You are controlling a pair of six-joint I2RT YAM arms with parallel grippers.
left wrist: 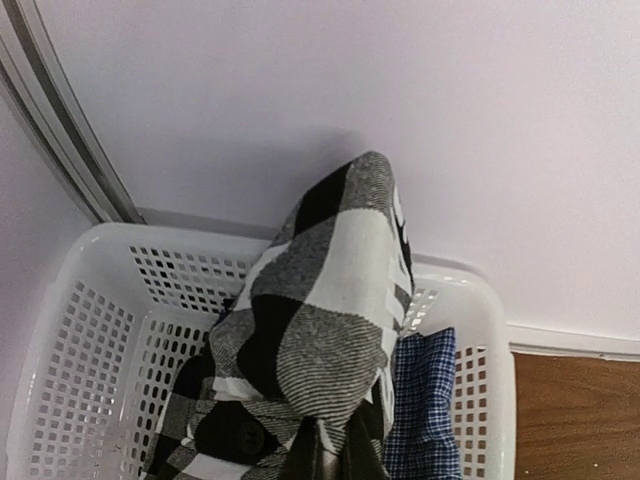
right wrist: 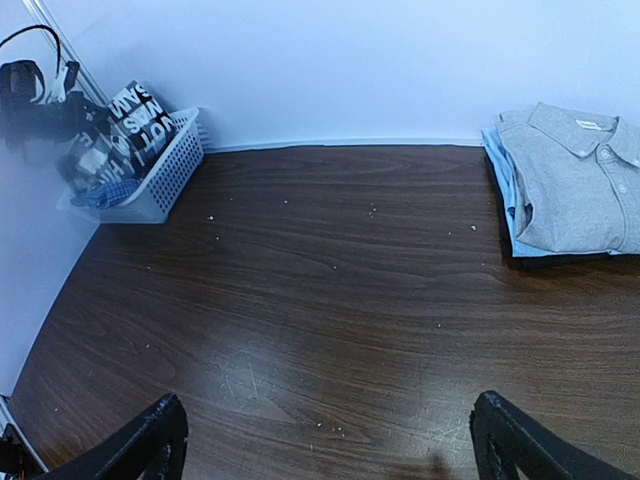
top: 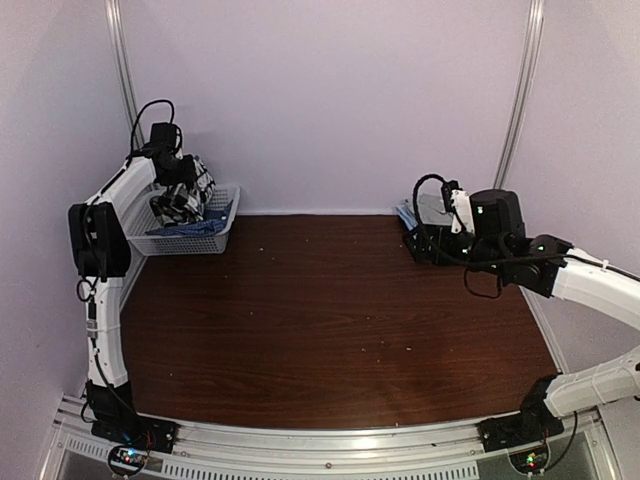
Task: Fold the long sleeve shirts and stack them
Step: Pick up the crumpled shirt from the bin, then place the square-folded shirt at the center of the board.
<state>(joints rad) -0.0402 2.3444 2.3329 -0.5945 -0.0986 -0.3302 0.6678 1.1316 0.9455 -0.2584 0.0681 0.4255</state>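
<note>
One checked shirt (left wrist: pixel 320 330) | clamped in left gripper (top: pixel 188 190), hanging into basket (left wrist: pixel 80 330) | right gripper (right wrist: pixel 330 445) fingers apart

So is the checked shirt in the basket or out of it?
Partly in. The checked shirt is raised above the basket rim at its top, while its lower folds lie inside.
</note>
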